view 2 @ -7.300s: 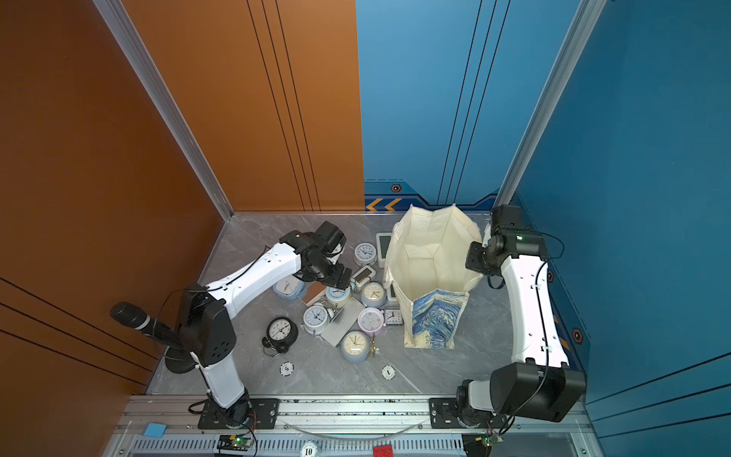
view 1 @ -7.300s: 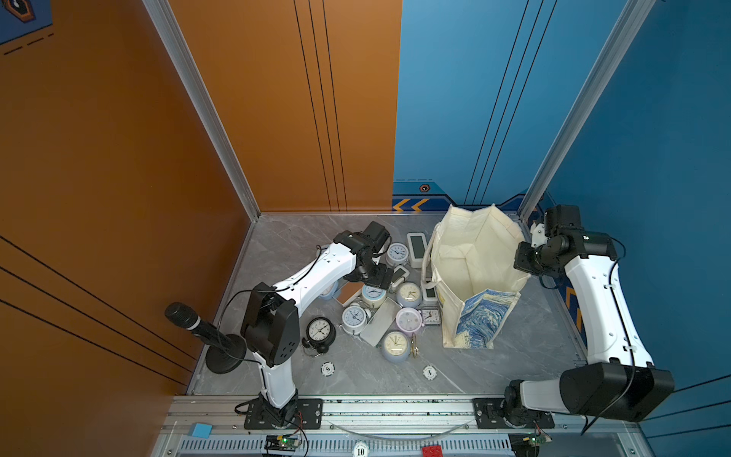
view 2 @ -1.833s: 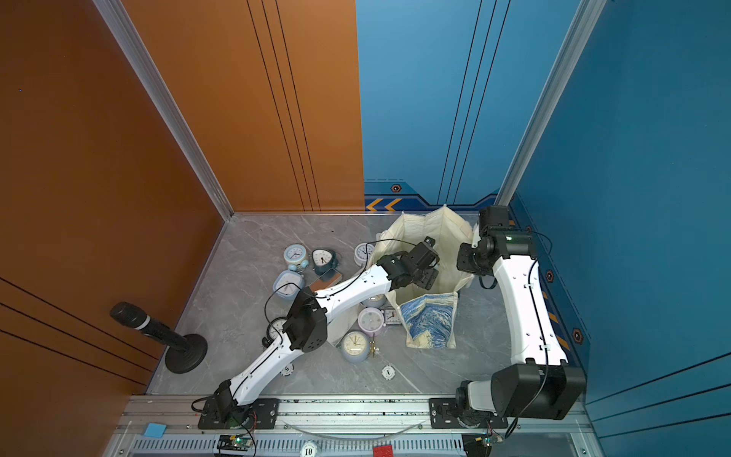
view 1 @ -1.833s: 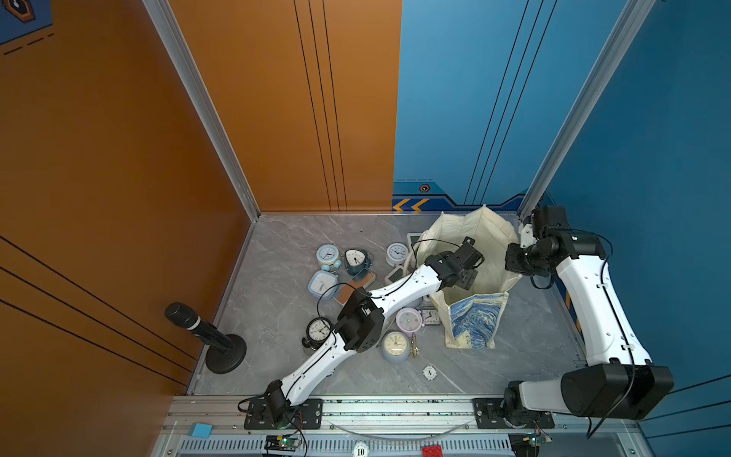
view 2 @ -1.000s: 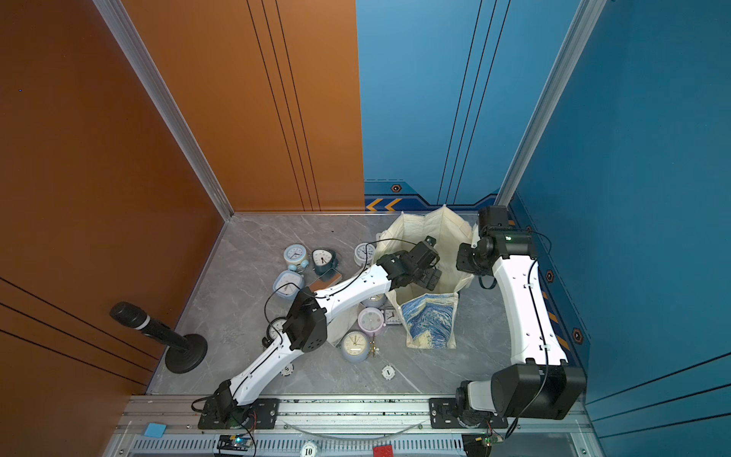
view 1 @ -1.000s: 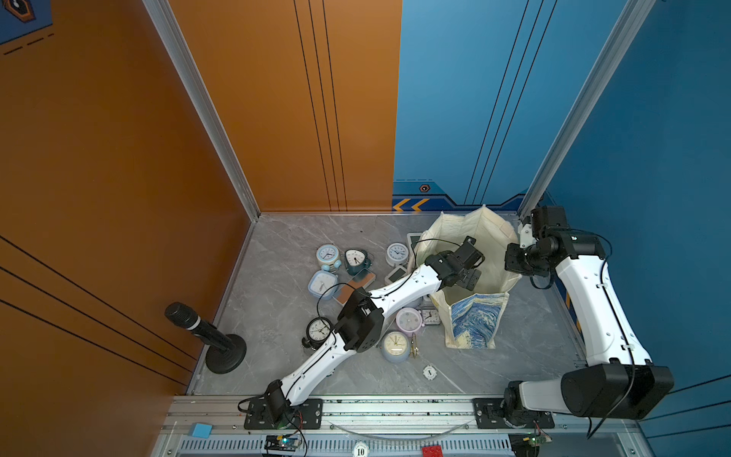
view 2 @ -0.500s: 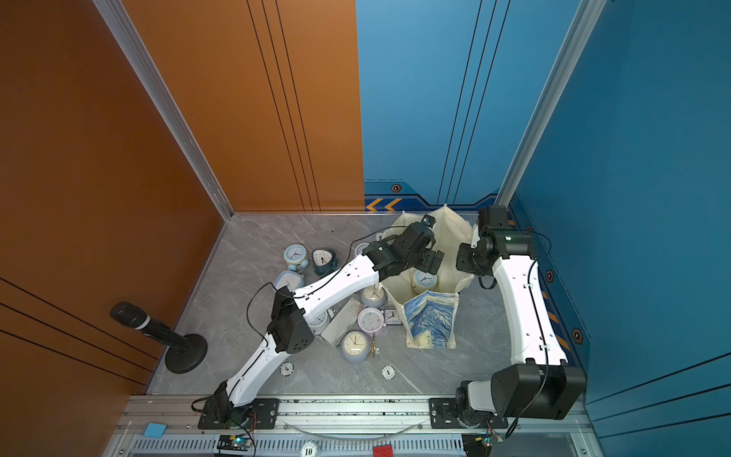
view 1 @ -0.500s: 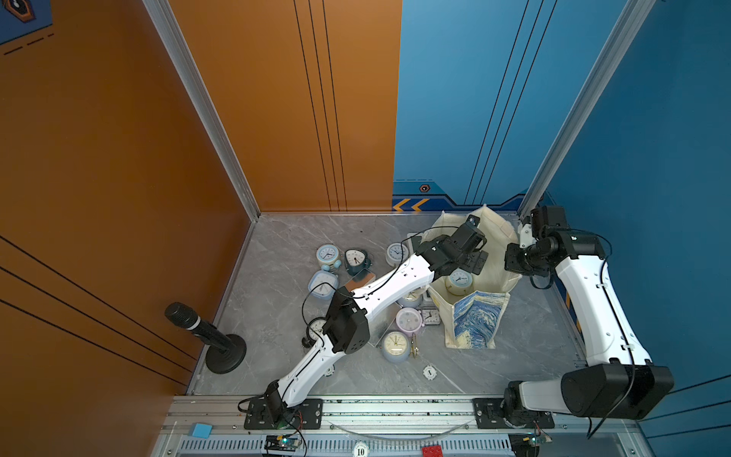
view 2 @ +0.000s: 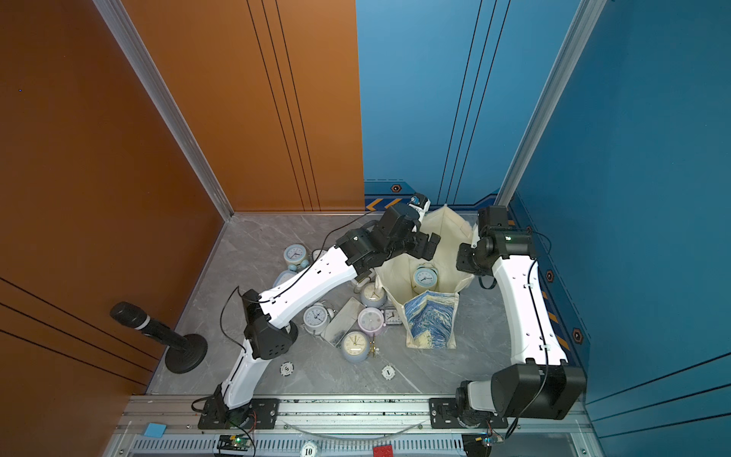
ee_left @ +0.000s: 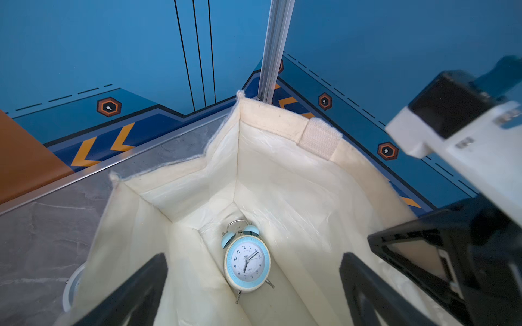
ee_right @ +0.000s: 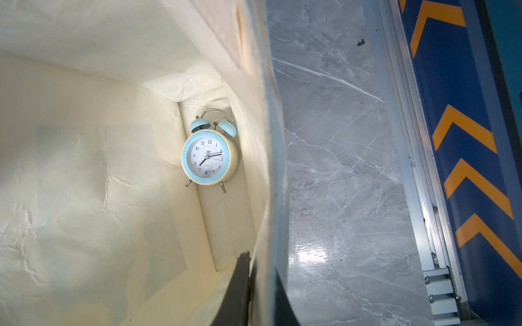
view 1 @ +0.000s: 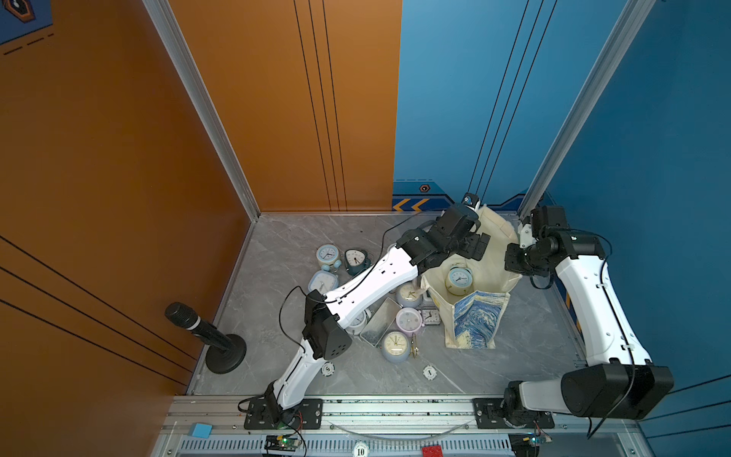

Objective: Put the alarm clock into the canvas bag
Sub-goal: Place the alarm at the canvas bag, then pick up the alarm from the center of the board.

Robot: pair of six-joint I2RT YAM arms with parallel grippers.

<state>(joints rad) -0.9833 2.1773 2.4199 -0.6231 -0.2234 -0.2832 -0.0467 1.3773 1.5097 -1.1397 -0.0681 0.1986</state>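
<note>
Left gripper [view 1: 478, 247] jaws wide apart, empty, above the mouth of canvas bag [view 1: 474, 324]. Right gripper [view 1: 513, 263] pinched onto the bag's rim. Alarm clock [ee_left: 247, 262], light blue twin-bell, lies face up on the bag floor. Bag stands on grey marble-look tabletop [view 1: 277, 253], spare clocks [view 1: 395, 344] heaped just beside it. Orange wall [view 1: 118, 158] left, blue wall [view 1: 474, 99] behind. Microphone [view 1: 205, 336] on its stand near the orange wall.
</note>
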